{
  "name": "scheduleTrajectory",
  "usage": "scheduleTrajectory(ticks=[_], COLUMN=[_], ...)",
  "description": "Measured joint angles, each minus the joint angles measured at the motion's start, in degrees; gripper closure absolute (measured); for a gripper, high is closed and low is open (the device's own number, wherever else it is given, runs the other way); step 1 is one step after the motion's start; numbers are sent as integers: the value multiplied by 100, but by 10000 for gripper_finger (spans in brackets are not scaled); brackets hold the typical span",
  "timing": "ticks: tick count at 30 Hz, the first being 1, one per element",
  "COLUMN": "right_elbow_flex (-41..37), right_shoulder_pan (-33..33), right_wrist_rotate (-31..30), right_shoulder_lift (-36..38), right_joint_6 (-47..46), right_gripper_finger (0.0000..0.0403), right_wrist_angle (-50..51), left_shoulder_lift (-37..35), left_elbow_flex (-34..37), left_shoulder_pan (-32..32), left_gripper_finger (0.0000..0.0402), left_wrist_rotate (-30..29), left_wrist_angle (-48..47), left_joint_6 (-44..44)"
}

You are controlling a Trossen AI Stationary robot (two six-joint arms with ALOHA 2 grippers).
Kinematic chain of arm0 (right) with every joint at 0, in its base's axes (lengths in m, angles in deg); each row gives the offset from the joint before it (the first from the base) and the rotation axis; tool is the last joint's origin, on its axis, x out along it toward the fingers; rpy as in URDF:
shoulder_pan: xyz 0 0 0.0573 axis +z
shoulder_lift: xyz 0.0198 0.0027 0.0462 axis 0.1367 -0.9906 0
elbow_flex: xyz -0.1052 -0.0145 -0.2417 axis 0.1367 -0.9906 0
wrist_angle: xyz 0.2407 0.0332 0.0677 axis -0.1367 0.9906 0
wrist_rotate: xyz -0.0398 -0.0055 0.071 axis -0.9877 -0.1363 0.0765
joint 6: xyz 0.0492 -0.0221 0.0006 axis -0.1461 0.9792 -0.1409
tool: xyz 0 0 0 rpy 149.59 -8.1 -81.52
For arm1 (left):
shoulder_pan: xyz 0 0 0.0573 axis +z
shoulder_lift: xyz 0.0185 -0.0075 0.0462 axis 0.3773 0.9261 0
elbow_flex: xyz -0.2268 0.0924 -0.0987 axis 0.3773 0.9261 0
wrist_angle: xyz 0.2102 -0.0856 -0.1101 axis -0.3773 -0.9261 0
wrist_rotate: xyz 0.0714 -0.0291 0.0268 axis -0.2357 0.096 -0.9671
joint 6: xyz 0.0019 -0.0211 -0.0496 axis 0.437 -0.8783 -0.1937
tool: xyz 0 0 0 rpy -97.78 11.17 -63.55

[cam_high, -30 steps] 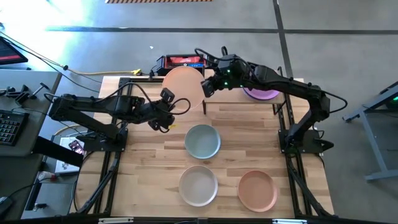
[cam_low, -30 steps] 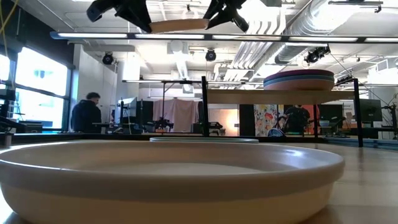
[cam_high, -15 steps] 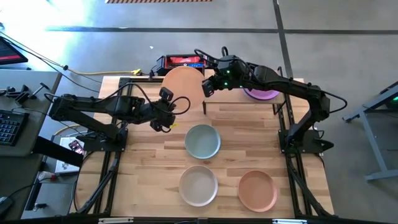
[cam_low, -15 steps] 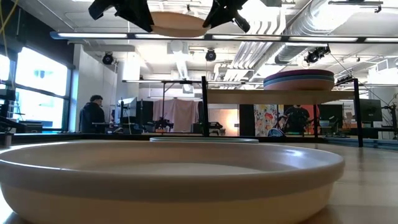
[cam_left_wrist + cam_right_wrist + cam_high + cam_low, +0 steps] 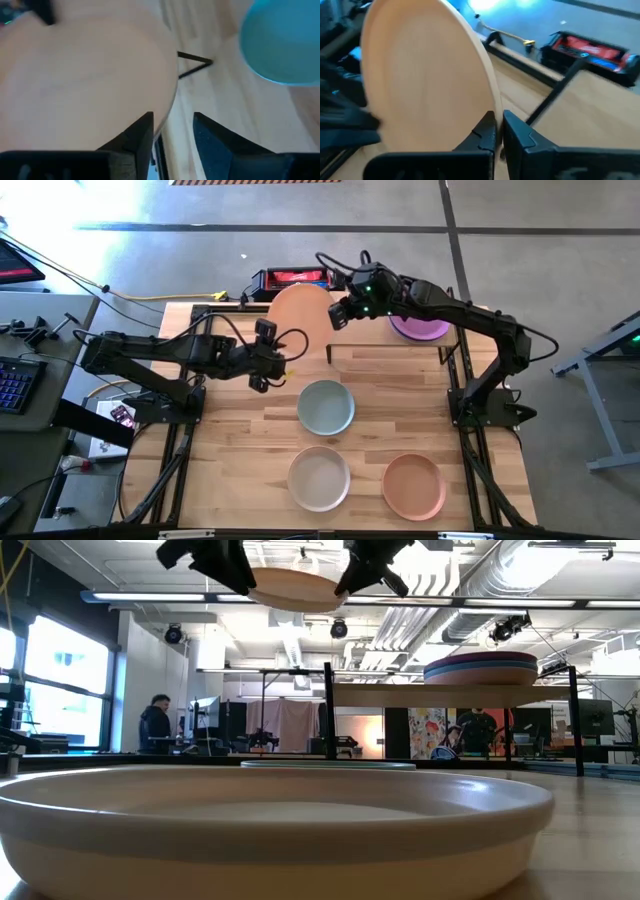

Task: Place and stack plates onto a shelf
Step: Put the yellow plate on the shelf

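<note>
A peach plate [image 5: 298, 314] hangs high over the table's far middle, beside the shelf [image 5: 450, 695]. My right gripper [image 5: 338, 314] is shut on it. My left gripper [image 5: 172, 132] is open at the plate's near-left rim [image 5: 170, 100]; I cannot tell whether a finger still touches it. On the shelf's right part stands a stack of plates [image 5: 480, 669] with a purple one on top [image 5: 420, 328]. A pale teal plate [image 5: 326, 407], an off-white plate [image 5: 319, 478] and an orange plate [image 5: 414, 486] rest on the table. My right gripper pinches the peach plate's rim [image 5: 489, 102] on its right side between the two fingers. The fingers come from the table's right, slanting down. The plate is lifted clear, well above the table and above the shelf's level, and tilted.
The shelf's thin black legs [image 5: 328, 350] stand just right of the held plate. A red and black box [image 5: 295, 278] lies past the table's far edge. In the low view a person [image 5: 158, 722] stands in the room behind. The shelf's left part [image 5: 375, 695] is bare.
My left gripper has opened off the plate's rim and rolled at the wrist without moving away. The peach plate, level a second ago, has tipped so that its underside shows in the low view. It now hangs from my right gripper.
</note>
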State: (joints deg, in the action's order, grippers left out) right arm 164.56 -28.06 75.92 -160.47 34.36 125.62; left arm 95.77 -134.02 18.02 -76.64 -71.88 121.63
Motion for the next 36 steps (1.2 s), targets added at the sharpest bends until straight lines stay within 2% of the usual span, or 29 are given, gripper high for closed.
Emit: scheduleTrajectory(ticks=[3, 7, 24, 36], right_elbow_flex=[0, 0, 0, 0], right_shoulder_pan=[-142, -368, -1590, -1821], right_wrist_rotate=[-9, -4, 57, -7], right_shoulder_lift=[0, 59, 398, 160], right_joint_6=[13, 159, 458, 467], right_gripper_finger=[402, 402, 402, 403], right_wrist_angle=[45, 170, 1819, 2544], left_shoulder_lift=[-30, -39, -37, -39], left_elbow_flex=[0, 0, 2, 0], left_shoulder_pan=[0, 0, 0, 0], left_gripper_finger=[268, 268, 268, 268], left_wrist_rotate=[-349, -500, -501, -494], left_wrist_angle=[281, 413, 433, 437], left_joint_6=[-31, 99, -36, -35])
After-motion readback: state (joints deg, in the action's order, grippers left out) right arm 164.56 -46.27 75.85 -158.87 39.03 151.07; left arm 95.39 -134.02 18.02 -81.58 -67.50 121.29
